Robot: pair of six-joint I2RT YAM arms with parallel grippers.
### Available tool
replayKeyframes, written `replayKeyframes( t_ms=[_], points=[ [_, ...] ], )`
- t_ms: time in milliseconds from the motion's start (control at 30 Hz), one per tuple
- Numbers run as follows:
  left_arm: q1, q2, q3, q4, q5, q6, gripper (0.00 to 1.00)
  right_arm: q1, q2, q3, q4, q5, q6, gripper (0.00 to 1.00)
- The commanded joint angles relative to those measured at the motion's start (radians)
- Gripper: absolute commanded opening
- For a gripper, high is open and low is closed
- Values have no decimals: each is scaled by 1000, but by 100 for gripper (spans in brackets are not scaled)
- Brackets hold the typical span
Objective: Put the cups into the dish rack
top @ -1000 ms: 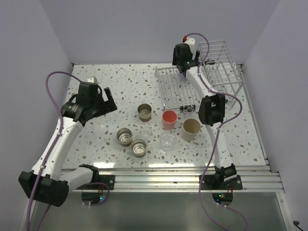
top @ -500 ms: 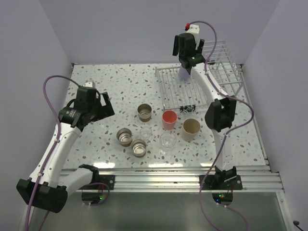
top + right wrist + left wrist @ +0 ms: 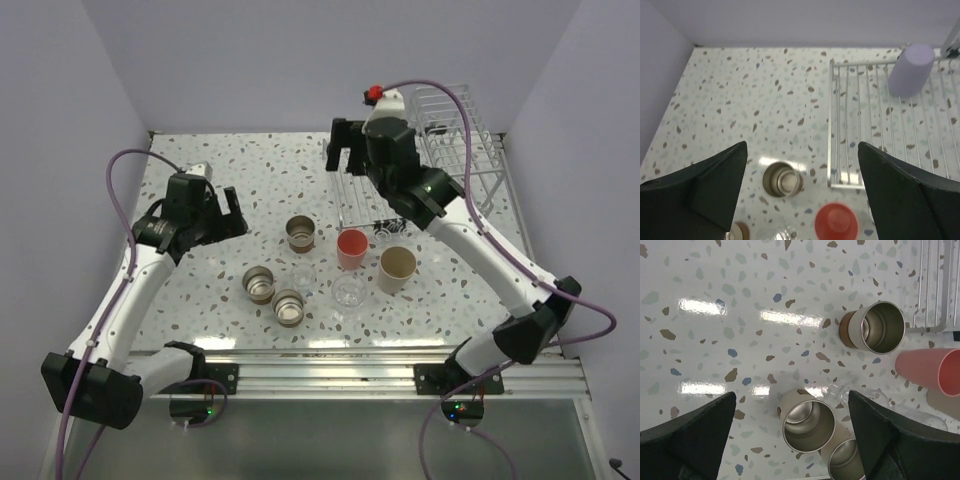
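My left gripper (image 3: 222,220) is open and empty above the table, left of the cups; in the left wrist view (image 3: 791,395) a brown metallic cup (image 3: 807,422) lies between its fingers, below them. Three brown metallic cups (image 3: 300,233) (image 3: 258,284) (image 3: 289,306), two clear cups (image 3: 303,275) (image 3: 348,291), a coral-red cup (image 3: 351,248) and a beige cup (image 3: 396,268) stand on the table. My right gripper (image 3: 345,158) is open and empty over the dish rack's (image 3: 365,195) left edge. The lavender cup (image 3: 911,69) sits upside down on the rack's flat grid (image 3: 880,125); my right arm hides it in the top view.
The rack's taller cage part (image 3: 455,130) stands at the back right. Purple walls close in the table on three sides. A metal rail (image 3: 350,375) runs along the near edge. A small clear thing (image 3: 383,232) sits at the rack's near edge.
My right gripper has drawn back from the rack's far end toward the left and near side, leaving the lavender cup on the grid. My left gripper has barely moved.
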Motion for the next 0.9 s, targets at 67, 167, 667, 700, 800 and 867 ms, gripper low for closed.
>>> replayKeyframes(
  t_ms=[67, 167, 667, 700, 800, 867],
  points=[
    [-8, 51, 1, 63, 58, 91, 96, 49, -236, -256, -116, -115, 131, 98],
    [-21, 68, -4, 78, 50, 98, 99, 71, -315, -313, -226, -115, 162, 98],
    [-22, 136, -59, 204, 75, 85, 97, 84, -597, -381, -494, -24, 245, 98],
    [-22, 139, -63, 214, 78, 85, 97, 86, -608, -381, -498, -20, 242, 98],
    [-37, 154, -77, 231, 110, 92, 95, 84, -626, -397, -497, -10, 239, 98],
    [-50, 163, -85, 233, 105, 100, 95, 86, -628, -413, -483, -21, 236, 98]
  ],
)
